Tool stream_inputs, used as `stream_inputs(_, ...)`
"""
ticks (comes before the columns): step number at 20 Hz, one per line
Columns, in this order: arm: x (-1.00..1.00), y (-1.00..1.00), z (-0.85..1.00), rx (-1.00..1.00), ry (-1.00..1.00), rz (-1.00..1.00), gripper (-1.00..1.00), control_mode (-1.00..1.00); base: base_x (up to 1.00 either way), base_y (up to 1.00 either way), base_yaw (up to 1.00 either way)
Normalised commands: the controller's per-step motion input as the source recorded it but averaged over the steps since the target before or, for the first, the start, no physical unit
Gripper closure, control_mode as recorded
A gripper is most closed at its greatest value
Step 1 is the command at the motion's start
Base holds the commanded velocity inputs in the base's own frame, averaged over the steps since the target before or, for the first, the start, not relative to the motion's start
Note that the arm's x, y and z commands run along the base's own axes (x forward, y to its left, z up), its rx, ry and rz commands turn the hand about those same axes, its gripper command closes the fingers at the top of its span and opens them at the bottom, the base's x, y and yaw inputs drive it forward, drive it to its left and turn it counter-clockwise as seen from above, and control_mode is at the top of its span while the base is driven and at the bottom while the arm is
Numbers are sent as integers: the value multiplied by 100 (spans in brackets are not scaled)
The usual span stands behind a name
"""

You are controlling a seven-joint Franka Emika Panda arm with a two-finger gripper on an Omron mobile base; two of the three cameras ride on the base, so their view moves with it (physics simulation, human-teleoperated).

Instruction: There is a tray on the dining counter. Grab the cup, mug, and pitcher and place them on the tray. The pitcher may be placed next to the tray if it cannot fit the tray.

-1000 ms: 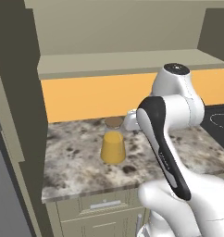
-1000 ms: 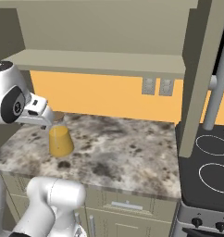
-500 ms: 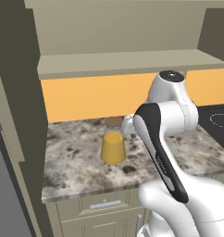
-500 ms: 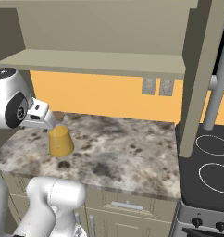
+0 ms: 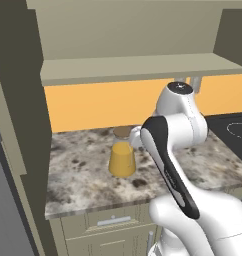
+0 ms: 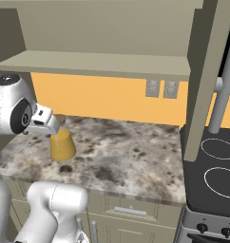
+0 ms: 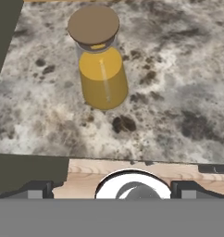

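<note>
Pitcher (image 7: pixel 101 65) standing upright on marble counter (image 6: pixel 136 156), cork lid on, orange-yellow inside. Gripper higher up but short of it, not touching; honestly can't tell how wide jaws are.

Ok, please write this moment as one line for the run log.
phase: approach pitcher | pitcher: upright on counter, lid on, free | gripper: short of pitcher, state unclear

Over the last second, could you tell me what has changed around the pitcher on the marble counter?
The arm's upper joint has swung toward the back wall and slightly lower, closer to the pitcher. Nothing was taken hold of or let go. The pitcher stays upright in the same spot on the counter, lid on.
</note>
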Motion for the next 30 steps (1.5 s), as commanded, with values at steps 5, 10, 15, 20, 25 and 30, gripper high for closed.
stream_inputs(5, 26, 6, -7, 0, 0, 0, -100, -100, 0, 0, 0)
stream_inputs(10, 39, 12, -14, 0, 0, 0, -100, -100, 0, 0, 0)
stream_inputs(15, 29, 5, -6, 0, 0, 0, -100, -100, 0, 0, 0)
stream_inputs(20, 20, 2, -2, 0, 0, 0, -100, -100, 0, 0, 0)
stream_inputs(25, 24, 13, -8, 0, 0, 0, -100, -100, 0, 0, 0)
stream_inputs(30, 26, 15, -11, 0, 1, 0, -100, -100, 0, 0, 0)
